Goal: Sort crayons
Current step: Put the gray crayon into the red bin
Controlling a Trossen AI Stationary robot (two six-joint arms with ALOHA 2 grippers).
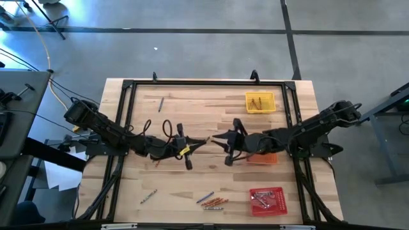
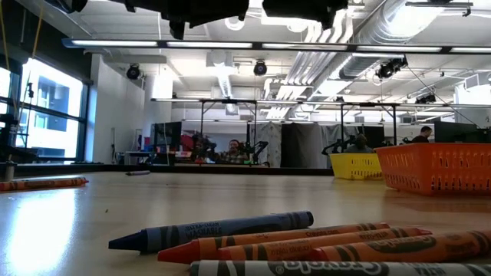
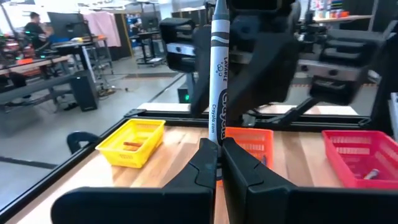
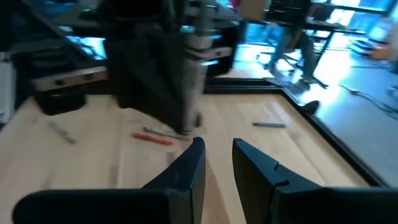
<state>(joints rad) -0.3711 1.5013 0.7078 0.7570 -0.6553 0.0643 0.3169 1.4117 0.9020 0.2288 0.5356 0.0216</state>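
Observation:
My left gripper (image 1: 195, 144) hovers over the middle of the table, shut on a grey crayon (image 3: 218, 74). My right gripper (image 4: 217, 155) faces it from the table's right, a short way off, open with nothing between its fingers. More crayons lie flat on the table. A blue, orange and grey cluster (image 1: 213, 202) is near the front edge, one (image 1: 148, 196) lies front left, and one (image 1: 161, 104) far left. In the low view the cluster (image 2: 307, 241) fills the foreground. My right gripper shows at the top edge of the low view. My left gripper pinches the grey crayon's lower end (image 3: 217, 146) between its two fingertips. The fingers come level from the table's left and lie across the crayon. The crayon stands about upright above the fingers, lifted clear of the table.
A yellow tray (image 1: 260, 102) holding a few crayons stands far right. An orange tray (image 1: 267, 158) sits partly under my right arm. A red tray (image 1: 268, 200) stands front right. A black frame (image 1: 128, 86) borders the table. People sit in the room beyond.

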